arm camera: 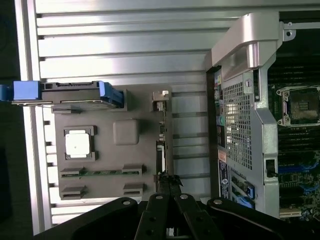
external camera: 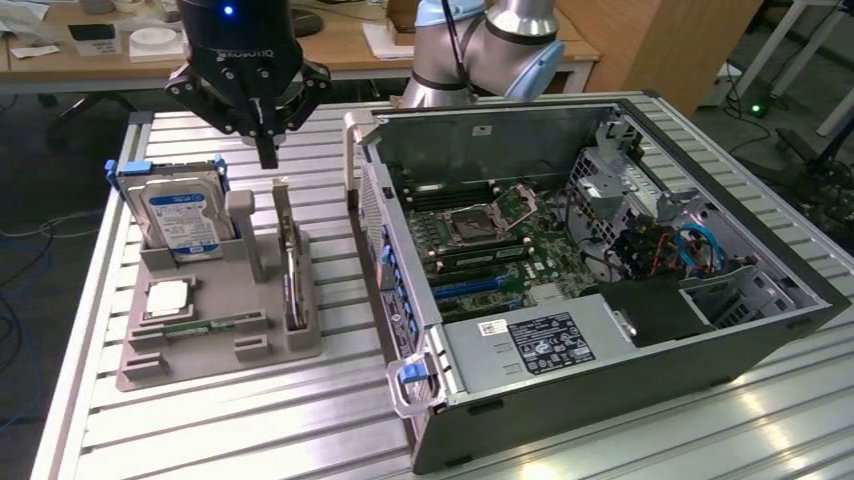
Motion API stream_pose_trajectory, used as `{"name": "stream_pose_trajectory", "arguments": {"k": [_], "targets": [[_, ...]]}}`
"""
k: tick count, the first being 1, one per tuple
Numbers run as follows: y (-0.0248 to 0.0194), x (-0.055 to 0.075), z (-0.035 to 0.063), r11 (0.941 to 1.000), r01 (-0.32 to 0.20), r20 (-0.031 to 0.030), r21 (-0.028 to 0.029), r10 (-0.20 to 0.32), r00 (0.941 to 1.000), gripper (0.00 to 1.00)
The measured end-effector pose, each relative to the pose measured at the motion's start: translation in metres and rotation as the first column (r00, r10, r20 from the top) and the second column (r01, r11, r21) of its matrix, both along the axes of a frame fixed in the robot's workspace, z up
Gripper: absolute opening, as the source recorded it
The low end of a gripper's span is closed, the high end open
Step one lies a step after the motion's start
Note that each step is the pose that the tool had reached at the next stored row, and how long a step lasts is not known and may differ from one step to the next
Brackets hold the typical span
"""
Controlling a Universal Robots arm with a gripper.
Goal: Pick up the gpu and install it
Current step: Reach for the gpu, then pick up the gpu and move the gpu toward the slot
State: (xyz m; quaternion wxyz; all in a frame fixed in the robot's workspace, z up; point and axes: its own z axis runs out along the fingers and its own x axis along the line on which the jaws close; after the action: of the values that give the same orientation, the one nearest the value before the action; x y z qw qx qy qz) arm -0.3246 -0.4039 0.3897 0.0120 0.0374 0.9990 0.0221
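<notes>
Exterior view shows you the gpu (external camera: 287,255) standing on edge in the grey holder (external camera: 200,352), beside the hard drive (external camera: 180,220). Your pincer (external camera: 268,158) hangs shut and empty just above the card's far end. Expect a light, stiff, fragile board (I'd pinch its top edge, clear of components).

Lit evenly from overhead, bright and cool. Streaked with pale glare along the ribbed table (external camera: 774,410) toward its near corner at the exterior view's right. Softly shadowed beside the grey tray (external camera: 214,355). Dimmer inside the open computer case (external camera: 534,135). Washed bluish in the wrist view, blown white on the perforated panel (arm camera: 239,125), dark almost to silhouette at the gripper (arm camera: 167,182).
</notes>
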Motion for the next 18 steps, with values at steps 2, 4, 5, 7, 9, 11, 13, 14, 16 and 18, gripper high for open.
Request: {"name": "stream_pose_trajectory", "arguments": {"k": [2, 4, 5, 7, 9, 11, 13, 14, 16, 18], "targets": [[-0.0002, -0.0024, 0.0, 1.0, 0.0, -0.0003, 0.0, 0.0, 1.0, 0.1], [-0.0002, -0.003, 0.0, 1.0, 0.0, -0.0003, 0.0, 0.0, 1.0, 0.1], [-0.0002, -0.003, 0.0, 1.0, 0.0, -0.0004, 0.0, 0.0, 1.0, 0.1], [-0.0002, -0.0031, 0.0, 1.0, 0.0, -0.0005, 0.0, 0.0, 1.0, 0.1], [-0.0002, -0.0031, 0.0, 1.0, 0.0, -0.0005, 0.0, 0.0, 1.0, 0.1], [-0.0002, -0.0031, 0.0, 1.0, 0.0, -0.0004, 0.0, 0.0, 1.0, 0.1], [-0.0002, -0.0031, 0.0, 1.0, 0.0, -0.0004, 0.0, 0.0, 1.0, 0.1], [-0.0002, -0.0031, 0.0, 1.0, 0.0, -0.0004, -0.0001, 0.0, 1.0, 0.1], [-0.0002, -0.0031, 0.0, 1.0, 0.0, -0.0004, 0.0, 0.0, 1.0, 0.1], [-0.0002, -0.0031, 0.0, 1.0, 0.0, -0.0004, 0.0, 0.0, 1.0, 0.11]]}}
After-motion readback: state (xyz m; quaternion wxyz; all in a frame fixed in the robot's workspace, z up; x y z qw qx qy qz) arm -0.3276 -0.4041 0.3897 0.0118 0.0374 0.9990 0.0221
